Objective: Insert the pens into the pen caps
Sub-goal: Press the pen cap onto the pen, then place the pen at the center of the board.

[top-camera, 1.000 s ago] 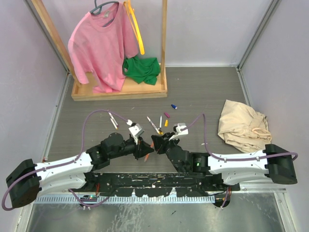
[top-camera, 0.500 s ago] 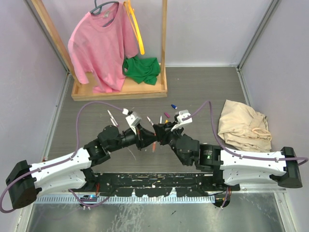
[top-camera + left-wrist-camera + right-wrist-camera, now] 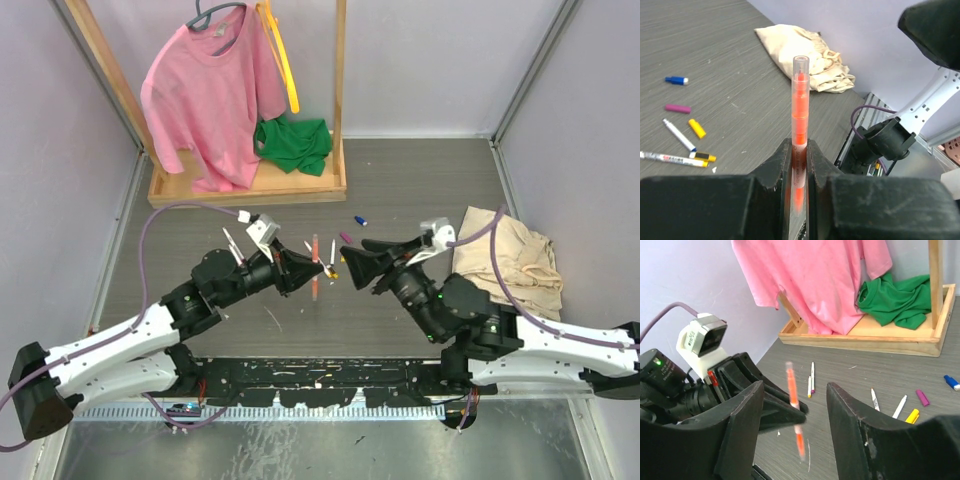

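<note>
Grey wood-grain tabletop [image 3: 420,190], scattered pens [image 3: 678,135], lilac walls [image 3: 430,60].

The grey wood-grain table [image 3: 420,190] carries a wooden rack base [image 3: 250,185] at its far side. Nearer than that base lie a small blue plastic cap [image 3: 676,80], a magenta cap [image 3: 678,108], a yellow cap [image 3: 697,128] and thin white pens [image 3: 678,135]. Well to the base's right lies a crumpled beige cloth [image 3: 505,262].

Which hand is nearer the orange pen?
Left. The left hand grips the orange pen; the right hand is open, facing it from the right in the top view, not touching.
</note>
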Controlling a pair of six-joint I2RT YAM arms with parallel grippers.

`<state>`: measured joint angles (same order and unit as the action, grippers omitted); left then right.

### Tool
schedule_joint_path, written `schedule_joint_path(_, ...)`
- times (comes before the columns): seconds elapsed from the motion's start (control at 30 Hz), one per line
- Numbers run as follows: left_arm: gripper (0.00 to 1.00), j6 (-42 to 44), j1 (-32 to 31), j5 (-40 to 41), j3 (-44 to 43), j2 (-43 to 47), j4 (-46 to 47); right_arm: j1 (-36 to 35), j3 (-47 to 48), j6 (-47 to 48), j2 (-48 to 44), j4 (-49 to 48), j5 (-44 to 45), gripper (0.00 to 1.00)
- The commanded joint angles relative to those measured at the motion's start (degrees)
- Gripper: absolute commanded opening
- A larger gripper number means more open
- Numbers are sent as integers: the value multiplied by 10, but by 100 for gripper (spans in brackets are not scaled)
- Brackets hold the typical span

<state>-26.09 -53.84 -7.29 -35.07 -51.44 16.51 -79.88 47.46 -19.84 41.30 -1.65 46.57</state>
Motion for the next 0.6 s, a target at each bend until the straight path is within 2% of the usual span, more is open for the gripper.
schedule_joint_path(0.0,0,-14,1,63,-54,35,-106,-2,-66,-32,-70,31,2,59)
schedule_joint_path(0.13,0,-25,1,123,-90,44,-246,-2,-149,-98,-134,36,-20,63)
schedule_joint_path(0.27,0,-36,8,175,-109,31,-342,-3,-184,-171,-146,76,-15,64)
schedule_joint_path(0.4,0,-52,30,181,-112,-5,-379,-2,-187,-210,-120,99,-7,64)
schedule_joint_path(0.57,0,-75,89,164,-111,-69,-386,-2,-154,-259,-79,141,-4,66)
